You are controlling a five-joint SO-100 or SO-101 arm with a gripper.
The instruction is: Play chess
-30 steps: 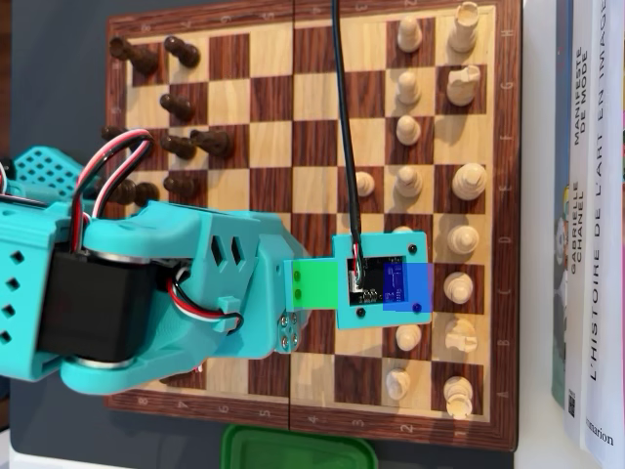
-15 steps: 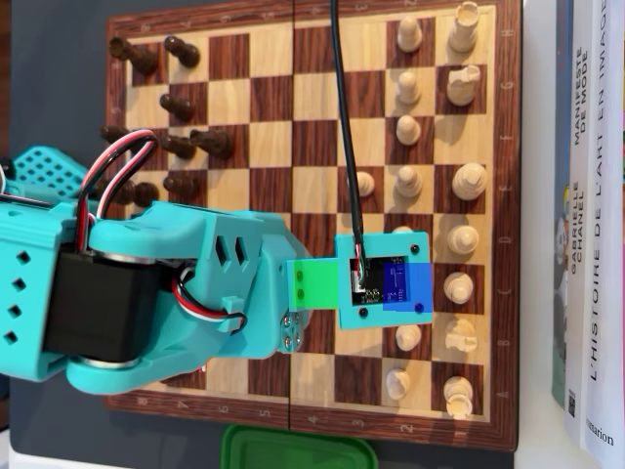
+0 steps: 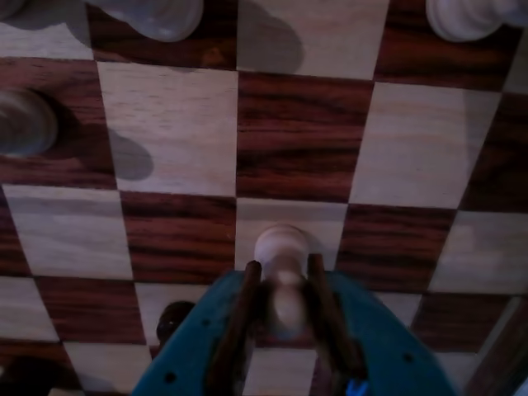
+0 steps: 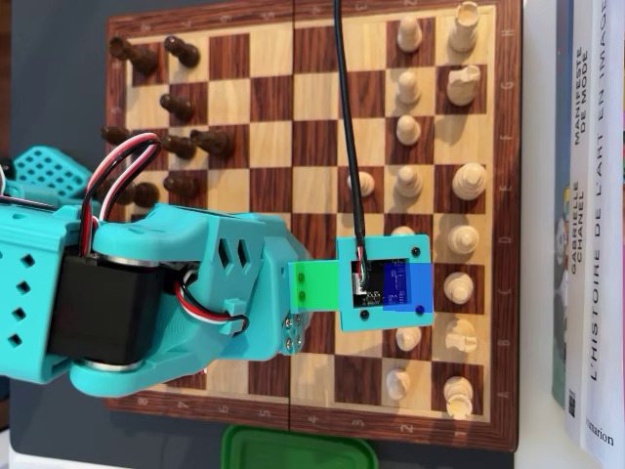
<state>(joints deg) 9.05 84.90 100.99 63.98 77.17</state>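
Little has shifted over the last second: in the overhead view the turquoise plastic arm (image 4: 166, 293) sits a touch lower and further right in the frame than before, and its small camera block with the blue and green patches (image 4: 383, 283) has crept the same way, over the lower right part of the brown-and-cream wooden chessboard (image 4: 273, 147). Every visible piece stands on its former square, though the tool has already carried a pawn to its new square. The wrist view shows what the arm's body hides from above: the tool (image 3: 279, 272) reaches in from the bottom edge, its two dark fingers (image 3: 243, 313) set either side of a pale wooden pawn (image 3: 282, 247) that stands on a light square in the lower middle of the frame. The fingers look pressed against the pawn's stem, so the tool appears to be gripping it, though the blur there leaves a thin gap possible. The pawn seems upright, its base in view just beyond the fingertips. Other pale pieces (image 3: 157, 12) sit blurred along the upper edge, well apart from it. Dark wooden pieces (image 4: 176, 147) crowd the upper left of the overhead view, and white books (image 4: 586, 195) lie on the tabletop right of the board. My reading is that the small settling marks the pawn being set down, with the release still to come.
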